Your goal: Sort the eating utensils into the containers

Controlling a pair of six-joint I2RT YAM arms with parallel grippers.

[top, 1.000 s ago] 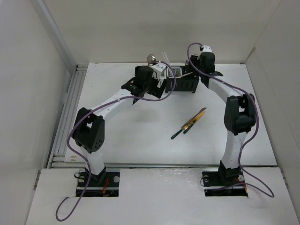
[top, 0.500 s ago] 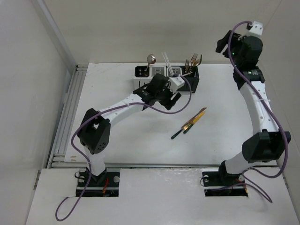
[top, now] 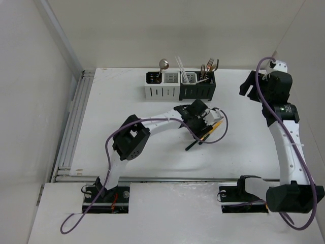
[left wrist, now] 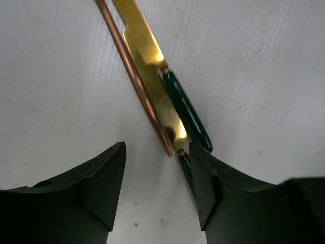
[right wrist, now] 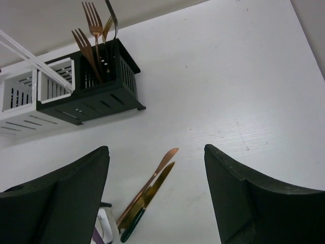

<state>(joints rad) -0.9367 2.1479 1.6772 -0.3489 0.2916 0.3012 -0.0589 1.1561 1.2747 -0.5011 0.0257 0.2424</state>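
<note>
Three knives lie side by side in the middle of the table: a copper knife (left wrist: pixel 133 76) (right wrist: pixel 152 180) and two gold knives (left wrist: pixel 152 91) (top: pixel 213 125) with dark handles (left wrist: pixel 190 117). My left gripper (left wrist: pixel 156 158) (top: pixel 202 131) is low over their handle ends. It is open, the copper handle's tip just between its fingertips, and nothing is gripped. The right finger's tip overlaps one dark handle. My right gripper (right wrist: pixel 156 150) (top: pixel 247 85) hangs high at the right, open and empty. The containers (top: pixel 177 87) (right wrist: pixel 96 96) stand at the back.
The containers hold a spoon (top: pixel 163 64) in the left white one, pale chopsticks (top: pixel 180 66) in the middle, and forks (top: pixel 209 66) (right wrist: pixel 94 30) in the right black one. A metal rail (top: pixel 76 122) runs along the table's left edge.
My left arm swung from the containers forward and right down onto the knives, its jaws narrowing. My right arm lifted away from the containers to the right side and opened wider.
</note>
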